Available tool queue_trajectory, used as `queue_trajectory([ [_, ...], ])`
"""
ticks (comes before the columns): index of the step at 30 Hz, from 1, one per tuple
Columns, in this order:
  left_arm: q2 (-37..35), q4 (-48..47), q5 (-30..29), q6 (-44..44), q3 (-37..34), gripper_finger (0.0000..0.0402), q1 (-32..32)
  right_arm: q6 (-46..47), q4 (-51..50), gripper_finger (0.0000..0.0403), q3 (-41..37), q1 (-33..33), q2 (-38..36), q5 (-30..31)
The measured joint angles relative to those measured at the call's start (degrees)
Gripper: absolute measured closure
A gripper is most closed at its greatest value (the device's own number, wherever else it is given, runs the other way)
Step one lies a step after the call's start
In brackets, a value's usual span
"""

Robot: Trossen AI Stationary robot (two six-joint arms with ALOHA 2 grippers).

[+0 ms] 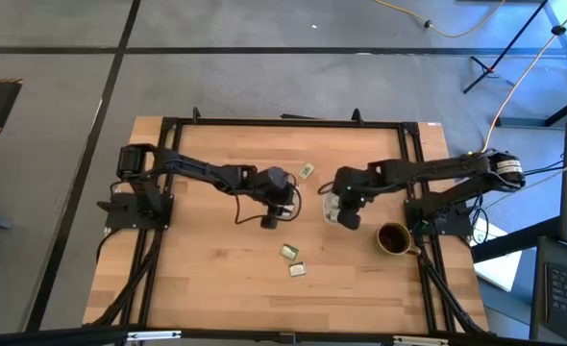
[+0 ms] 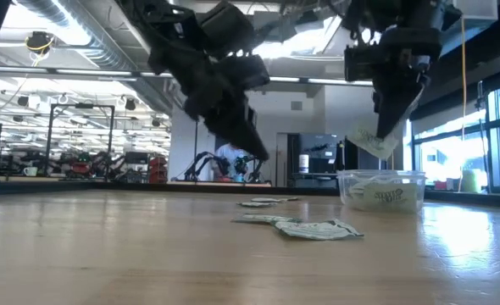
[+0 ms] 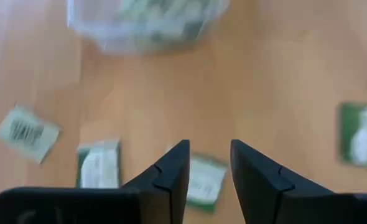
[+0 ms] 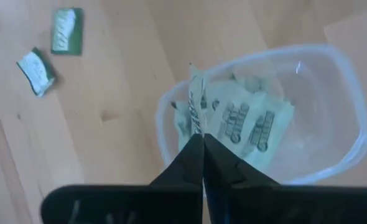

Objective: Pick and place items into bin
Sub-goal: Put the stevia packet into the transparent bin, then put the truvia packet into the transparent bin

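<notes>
Over the clear bin (image 4: pixel 333 93) my right gripper (image 4: pixel 202 138) is shut on one pale green and white packet (image 2: pixel 372 141). In the low view the packet hangs just above the bin (image 2: pixel 382 191), which has several packets (image 4: pixel 258 127) inside. My left gripper (image 3: pixel 208 171) is open above the table left of the bin, over a loose packet (image 3: pixel 202 182) that it does not touch. More packets lie flat on the wood (image 1: pixel 289 252), (image 1: pixel 298 270), (image 1: pixel 306 171). My right gripper pinches the packet by its upper edge (image 4: pixel 197 121) between the two fingertips, coming from above and slanting down. The packet hangs edge-on below the fingers, clear of the bin's rim and of the packets in the bin.
A dark brown mug (image 1: pixel 393 237) stands right of the bin near the table's right edge. The black frame (image 1: pixel 283 123) runs around the tabletop. Bare wood lies at the near left of the table.
</notes>
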Motion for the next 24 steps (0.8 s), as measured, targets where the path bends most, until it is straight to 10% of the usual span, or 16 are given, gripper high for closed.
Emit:
queue_trajectory([
  [24, 8.04, -0.92, -5.58, -0.04, 0.17, 0.0304, -0.36, 0.0, 9.34, 0.0364, -8.37, -1.9, 0.81, -0.85],
])
